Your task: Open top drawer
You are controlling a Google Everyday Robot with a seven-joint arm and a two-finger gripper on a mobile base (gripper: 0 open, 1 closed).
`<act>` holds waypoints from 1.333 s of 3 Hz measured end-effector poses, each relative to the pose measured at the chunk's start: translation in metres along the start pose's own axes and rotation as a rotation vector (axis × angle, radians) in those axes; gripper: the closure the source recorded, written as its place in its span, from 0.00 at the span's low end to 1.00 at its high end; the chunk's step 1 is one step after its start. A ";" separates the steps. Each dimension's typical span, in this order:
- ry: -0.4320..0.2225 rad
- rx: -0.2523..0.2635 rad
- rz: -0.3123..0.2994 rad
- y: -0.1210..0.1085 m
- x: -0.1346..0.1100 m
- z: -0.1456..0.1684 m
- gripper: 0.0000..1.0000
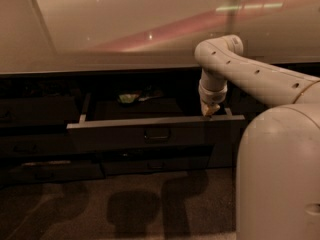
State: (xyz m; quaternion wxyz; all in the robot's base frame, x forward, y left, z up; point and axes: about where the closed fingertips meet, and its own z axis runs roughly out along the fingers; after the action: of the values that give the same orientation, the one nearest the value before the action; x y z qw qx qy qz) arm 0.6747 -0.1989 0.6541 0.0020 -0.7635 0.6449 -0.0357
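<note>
**Camera view: gripper on the rim of a drawer that is already partly out**

The top drawer (pixel 125 133) stands pulled toward the near side, under the pale countertop (pixel 125 59). Its wide dark front sits clear of the cabinet face. Its pale left side edge and flat inside are exposed, and a small greenish object (pixel 129 98) lies at the far end of the inside.

The gripper (pixel 209 111) points straight down from the white arm (pixel 260 76). Its tip rests at the top edge of the drawer front, toward the right end and well right of the recessed loop pull (pixel 157 133). Whether it is spread or closed on that edge cannot be told.

This placement probably reflects how small and shallow the pull is. The top rim gives a broader lip to drag on, and a vertical wrist lets the tip drop just behind it.

The shorter lower drawer (pixel 150 161) sits shut beneath, so only the top one has been worked. The task looks only partly done. An off-centre pull could skew the drawer on its runners, so any further draw should be straight toward the near side.
</note>
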 end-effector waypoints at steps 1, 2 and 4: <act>0.002 0.001 -0.022 0.031 -0.004 0.018 1.00; 0.004 -0.010 -0.048 0.072 -0.011 0.037 1.00; 0.066 0.049 -0.117 0.158 -0.035 0.043 1.00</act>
State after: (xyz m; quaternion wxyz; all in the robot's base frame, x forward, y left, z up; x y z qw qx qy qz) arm 0.5159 -0.1924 0.6019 -0.0029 -0.7979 0.5978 -0.0766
